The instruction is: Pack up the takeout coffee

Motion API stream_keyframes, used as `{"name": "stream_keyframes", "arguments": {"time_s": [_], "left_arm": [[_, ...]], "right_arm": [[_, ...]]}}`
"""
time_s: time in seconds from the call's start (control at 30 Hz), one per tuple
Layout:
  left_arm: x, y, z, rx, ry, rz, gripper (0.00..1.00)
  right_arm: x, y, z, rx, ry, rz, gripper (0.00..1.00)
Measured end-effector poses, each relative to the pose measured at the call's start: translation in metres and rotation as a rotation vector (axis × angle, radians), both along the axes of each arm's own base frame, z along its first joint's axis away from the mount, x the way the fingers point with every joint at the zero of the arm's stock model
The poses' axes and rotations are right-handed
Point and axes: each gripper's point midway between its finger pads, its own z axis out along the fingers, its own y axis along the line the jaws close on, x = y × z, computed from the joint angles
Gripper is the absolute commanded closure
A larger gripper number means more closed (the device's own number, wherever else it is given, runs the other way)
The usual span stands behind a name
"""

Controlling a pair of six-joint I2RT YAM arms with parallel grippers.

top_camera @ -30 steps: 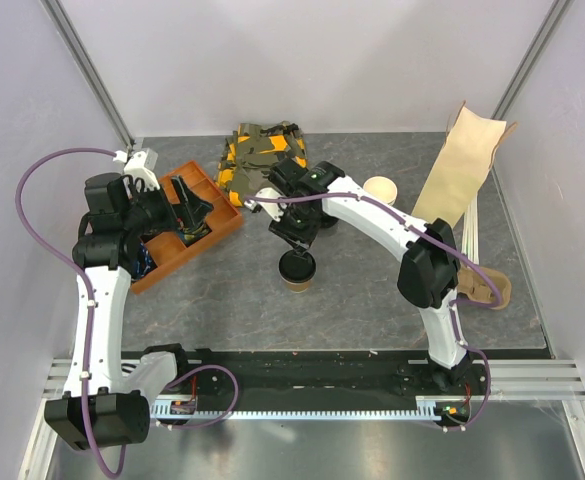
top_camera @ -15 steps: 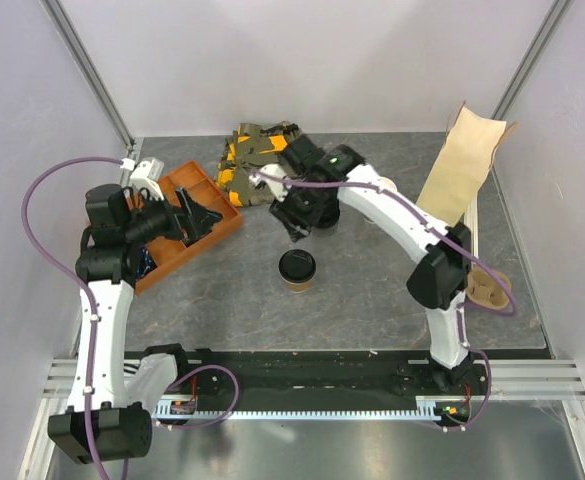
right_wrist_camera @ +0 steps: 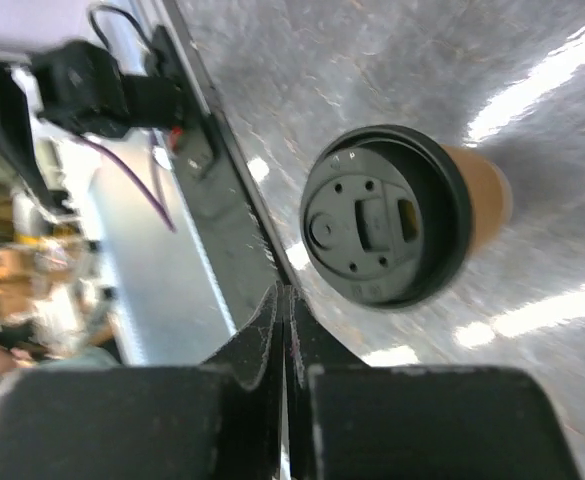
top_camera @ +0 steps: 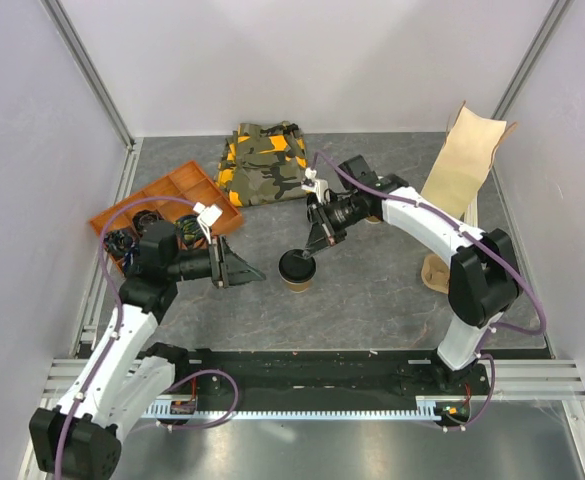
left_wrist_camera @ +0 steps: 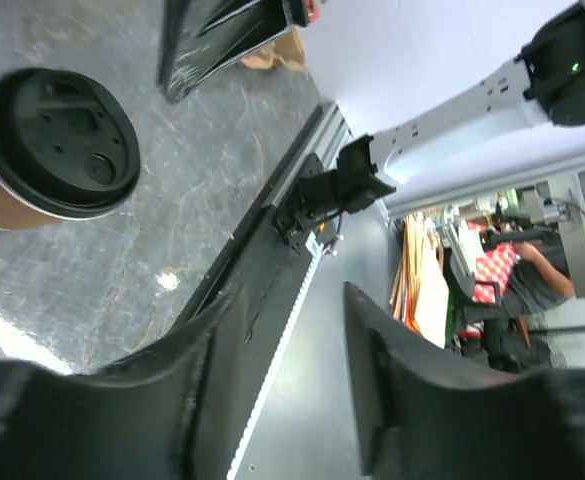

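Note:
The takeout coffee (top_camera: 297, 270), a brown paper cup with a round black lid, stands upright on the grey table mid-scene. My left gripper (top_camera: 250, 271) hovers high just left of it, pointing at it, open and empty. In the left wrist view the takeout coffee (left_wrist_camera: 57, 130) is at the upper left, apart from the left gripper (left_wrist_camera: 282, 340). My right gripper (top_camera: 315, 244) hovers just behind the cup, shut on nothing. In the right wrist view the lid (right_wrist_camera: 387, 230) sits just beyond the closed right gripper (right_wrist_camera: 285, 295).
An orange tray (top_camera: 144, 200) with small dark items lies at the back left. A camouflage cloth (top_camera: 264, 160) is at the back centre. A brown paper bag (top_camera: 462, 165) leans at the back right, and a tan object (top_camera: 435, 272) lies by the right arm's elbow.
The left arm swung from the orange tray down to the cup's left side. The right gripper stayed close by the cup and shut empty. The cup stayed put.

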Motion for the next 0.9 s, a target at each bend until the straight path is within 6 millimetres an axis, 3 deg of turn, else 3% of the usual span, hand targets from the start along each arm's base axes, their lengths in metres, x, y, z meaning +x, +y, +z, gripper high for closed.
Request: {"name": "stream_keyframes", "arguments": {"time_s": [0.17, 0.43, 0.73, 0.9], "left_arm": [[0.002, -0.012, -0.02, -0.01, 0.092, 0.003, 0.77], [0.015, -0.039, -0.044, 0.017, 0.17, -0.009, 0.92], [0.027, -0.049, -0.055, 0.025, 0.218, 0.006, 0.98], [0.032, -0.057, -0.052, 0.018, 0.224, -0.009, 0.98]], "right_arm": [[0.002, 0.013, -0.011, 0.045, 0.086, -0.079, 1.0], [0.003, 0.021, -0.025, 0.072, 0.128, -0.138, 1.0], [-0.001, 0.021, -0.05, 0.047, 0.181, -0.147, 1.0], [0.0, 0.023, -0.05, 0.056, 0.179, -0.146, 1.0]]}}
